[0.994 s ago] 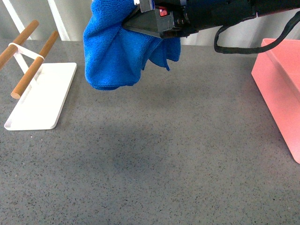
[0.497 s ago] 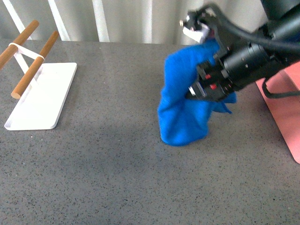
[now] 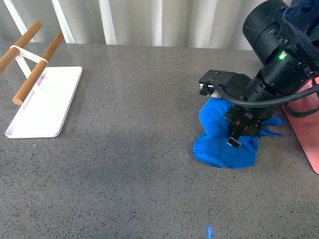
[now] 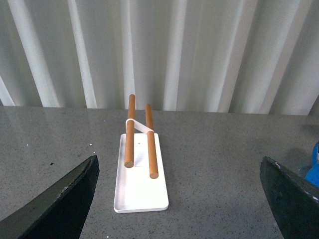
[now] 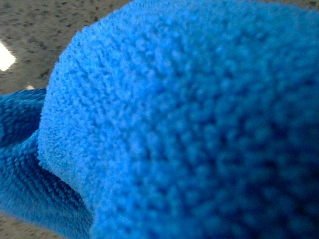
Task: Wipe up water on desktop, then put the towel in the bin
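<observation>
Right pincer [image 3: 241, 133]: pointed down, pinching the bunched blue towel [image 3: 219, 149] against the counter [image 3: 124, 169].
Left pincer [image 4: 178, 160]: spread wide above the counter, facing the white tray [image 4: 142, 194].
Towel: on the counter's right side, just left of the pink bin [image 3: 310, 144]; touching it or not, cannot tell.
Bin: at the right edge, partly behind the right arm.
Tray: far left, two wooden bars [image 3: 36, 70] raised over it, well apart from the towel.

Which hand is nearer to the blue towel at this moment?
Right. The right hand is down in the towel, gripping it on the desktop. The left hand hangs open well away, facing the white tray, towel only at its view's edge.
</observation>
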Controlling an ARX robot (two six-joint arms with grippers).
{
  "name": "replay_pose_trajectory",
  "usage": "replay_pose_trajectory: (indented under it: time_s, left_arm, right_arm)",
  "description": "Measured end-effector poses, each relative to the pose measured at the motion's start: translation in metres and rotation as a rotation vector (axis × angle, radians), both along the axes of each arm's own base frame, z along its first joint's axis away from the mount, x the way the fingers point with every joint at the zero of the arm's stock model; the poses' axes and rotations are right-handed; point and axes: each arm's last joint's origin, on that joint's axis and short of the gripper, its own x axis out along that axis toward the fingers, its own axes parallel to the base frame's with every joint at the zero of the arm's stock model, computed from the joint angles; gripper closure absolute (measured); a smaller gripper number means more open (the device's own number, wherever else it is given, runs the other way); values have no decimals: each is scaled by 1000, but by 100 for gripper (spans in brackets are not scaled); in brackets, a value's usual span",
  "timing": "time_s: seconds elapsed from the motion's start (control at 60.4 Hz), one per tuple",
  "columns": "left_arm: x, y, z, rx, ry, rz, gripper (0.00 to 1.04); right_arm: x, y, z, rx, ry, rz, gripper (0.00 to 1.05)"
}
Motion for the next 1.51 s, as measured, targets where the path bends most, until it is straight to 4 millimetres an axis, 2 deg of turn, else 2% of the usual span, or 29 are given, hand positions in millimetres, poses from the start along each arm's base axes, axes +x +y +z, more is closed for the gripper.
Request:
replay_pose_trajectory:
  time_s: [0.199,0.365,0.514,0.663,0.779,0.878,0.994,1.11,1.259,1.425,1.508]
  left_arm:
    - [0,0,0,0,0,0,7]
    - [0,0,0,0,0,0,7]
    - [0,0,0,0,0,0,7]
    - [0,0,0,0,0,0,7]
    - [0,0,0,0,0,0,7]
    - [0,0,0,0,0,0,7]
    - [0,0,0,0,0,0,7]
    - [0,0,0,0,0,0,7]
    - [0,0,0,0,0,0,7]
    - [0,0,0,0,0,0,7]
    - [0,0,0,0,0,0,7]
  right_arm:
    - [29,7,-6,-44,-41,0,99]
    - [53,28,-4,-58,-104,5,99]
    - [66,66,7,22,-132,17,99]
    - [61,98,15,81,-129,57,99]
    - [44,127,14,120,-97,97,99]
    - [29,128,13,124,-56,81,99]
    - [16,120,23,135,-42,56,99]
    - [4,110,45,150,-63,46,99]
    - [0,93,118,209,-232,-4,99]
    - [6,77,182,233,-382,-104,99]
    - [12,60,214,183,-470,-232,99]
